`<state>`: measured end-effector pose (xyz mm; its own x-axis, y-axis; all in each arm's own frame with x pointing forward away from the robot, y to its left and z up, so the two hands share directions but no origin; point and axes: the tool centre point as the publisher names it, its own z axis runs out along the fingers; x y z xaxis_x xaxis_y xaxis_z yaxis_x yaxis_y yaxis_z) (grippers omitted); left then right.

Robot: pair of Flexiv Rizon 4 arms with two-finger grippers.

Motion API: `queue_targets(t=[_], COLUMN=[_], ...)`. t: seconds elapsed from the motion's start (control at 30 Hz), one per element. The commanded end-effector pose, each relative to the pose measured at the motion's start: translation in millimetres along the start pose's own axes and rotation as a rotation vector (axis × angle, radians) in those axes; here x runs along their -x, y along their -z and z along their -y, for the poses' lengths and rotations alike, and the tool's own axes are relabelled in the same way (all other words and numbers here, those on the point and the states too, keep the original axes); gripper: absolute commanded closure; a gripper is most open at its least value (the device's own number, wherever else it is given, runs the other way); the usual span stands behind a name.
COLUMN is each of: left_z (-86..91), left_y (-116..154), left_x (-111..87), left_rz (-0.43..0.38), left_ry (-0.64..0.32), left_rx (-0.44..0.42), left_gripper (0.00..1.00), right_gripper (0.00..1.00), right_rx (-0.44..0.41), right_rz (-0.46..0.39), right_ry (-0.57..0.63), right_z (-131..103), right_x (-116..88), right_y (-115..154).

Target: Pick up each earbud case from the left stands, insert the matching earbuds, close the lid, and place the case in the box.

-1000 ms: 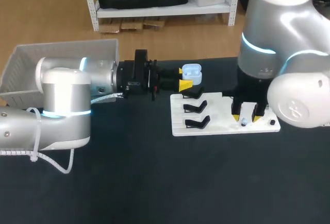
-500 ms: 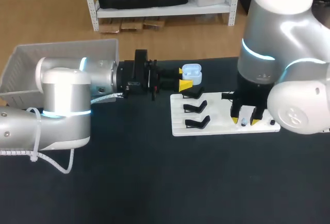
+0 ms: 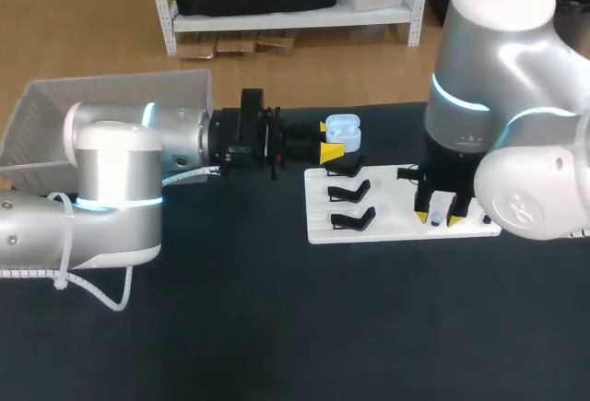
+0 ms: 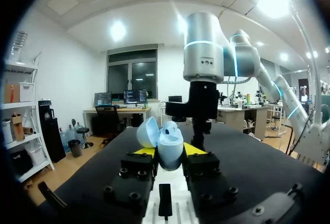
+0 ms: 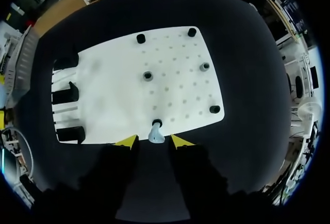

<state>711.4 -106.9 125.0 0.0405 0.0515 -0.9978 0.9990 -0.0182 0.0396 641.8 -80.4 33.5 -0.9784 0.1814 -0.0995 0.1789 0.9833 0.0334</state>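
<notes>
The left gripper (image 3: 330, 140) lies level over the counter (image 3: 277, 327), just above the middle of the frame. Its fingers are clamped on the light blue case (image 3: 343, 127) from two sides, and the lid stands open. In the left wrist view the case (image 4: 167, 142) sits between the yellow tips with its lid tipped back.

The right gripper (image 3: 436, 218) points down at the right end of the white board (image 3: 392, 200). Its fingers are apart, with an earbud (image 5: 155, 135) between them and bare board showing on each side of it.

Black stands (image 3: 350, 194) line the board's left edge. The box (image 3: 55, 115) is at the upper left.
</notes>
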Motion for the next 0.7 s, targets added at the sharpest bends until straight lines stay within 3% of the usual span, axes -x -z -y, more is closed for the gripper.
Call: queue_targets(t=[0.03,0.7], left_z=[2.4,2.4], left_y=[0.0,0.0], left_x=[-0.5,-0.5], left_rz=[0.002,0.002], left_ry=[-0.004,-0.004], left_rx=[0.008,0.008], left_gripper=[1.00,1.00], right_gripper=[0.66,0.72], right_rx=[0.000,-0.002], right_rz=[0.011,0.013], right_ry=[-0.011,-0.015], right_z=[1.1,1.1], right_x=[0.6,4.1], right_y=[-3.4,-6.7])
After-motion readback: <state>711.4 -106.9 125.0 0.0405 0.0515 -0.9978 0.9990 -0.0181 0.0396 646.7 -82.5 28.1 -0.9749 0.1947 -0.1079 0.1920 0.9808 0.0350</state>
